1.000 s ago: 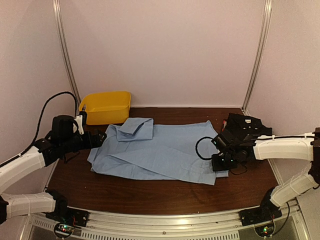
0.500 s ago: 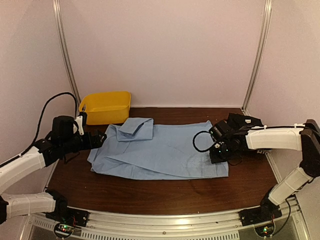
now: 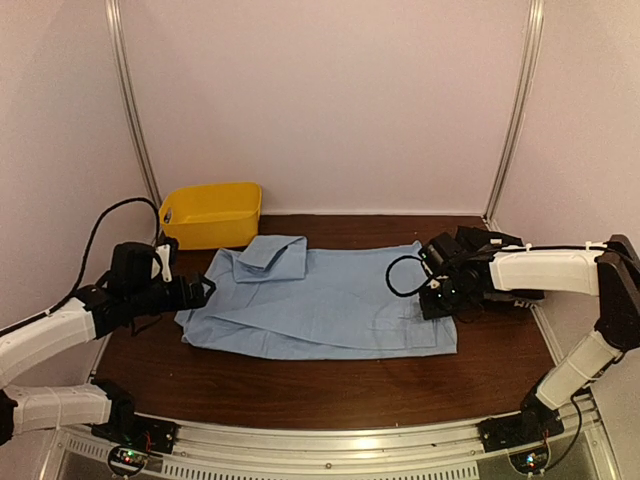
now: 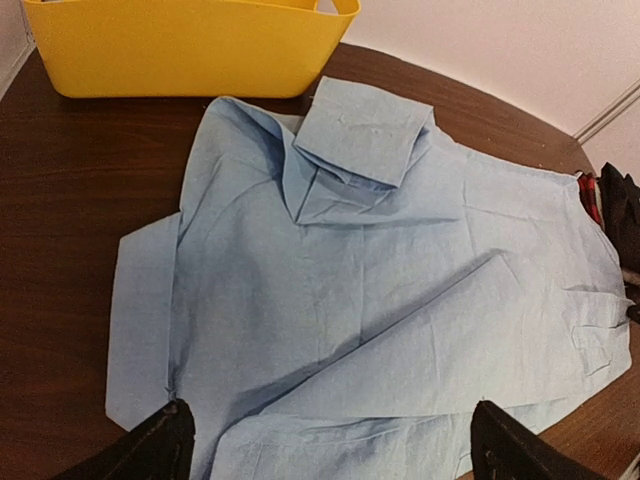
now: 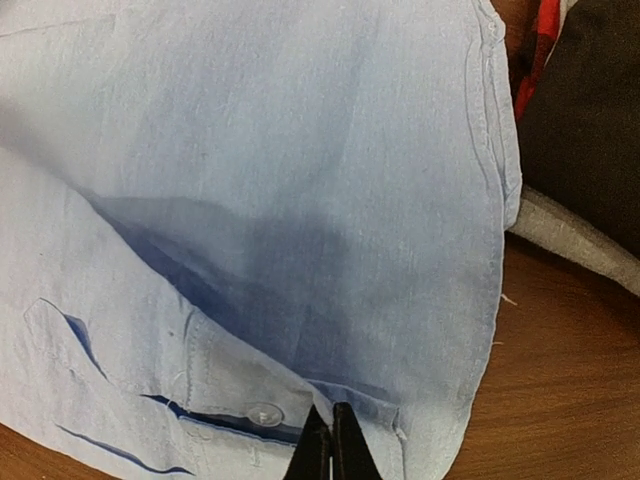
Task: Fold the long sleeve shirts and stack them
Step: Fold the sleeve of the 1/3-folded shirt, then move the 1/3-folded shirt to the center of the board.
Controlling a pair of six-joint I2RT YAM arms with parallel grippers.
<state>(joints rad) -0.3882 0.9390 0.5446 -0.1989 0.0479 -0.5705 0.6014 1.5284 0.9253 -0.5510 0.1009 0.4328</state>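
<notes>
The light blue shirt [image 3: 320, 300] lies spread flat on the table, collar to the left and a sleeve folded across its body; it also shows in the left wrist view [image 4: 370, 290]. My left gripper [image 3: 200, 292] hovers open over the shirt's left edge, its fingers [image 4: 150, 455] wide apart. My right gripper [image 3: 432, 300] is shut on a fold of the blue cloth by a button near the shirt's right edge [image 5: 332, 440]. The black shirt [image 3: 490, 245] lies folded at the right, with pale grey cloth [image 5: 570, 235] under it.
The yellow bin [image 3: 212, 213] stands at the back left, just behind the collar. Something red [image 5: 530, 50] shows beside the black shirt. Bare brown table [image 3: 300, 385] runs along the front. Side walls and metal posts close in the workspace.
My right gripper has moved from the shirt's near right corner back toward its far right edge. My left gripper has shifted slightly nearer, over the shirt's left edge.
</notes>
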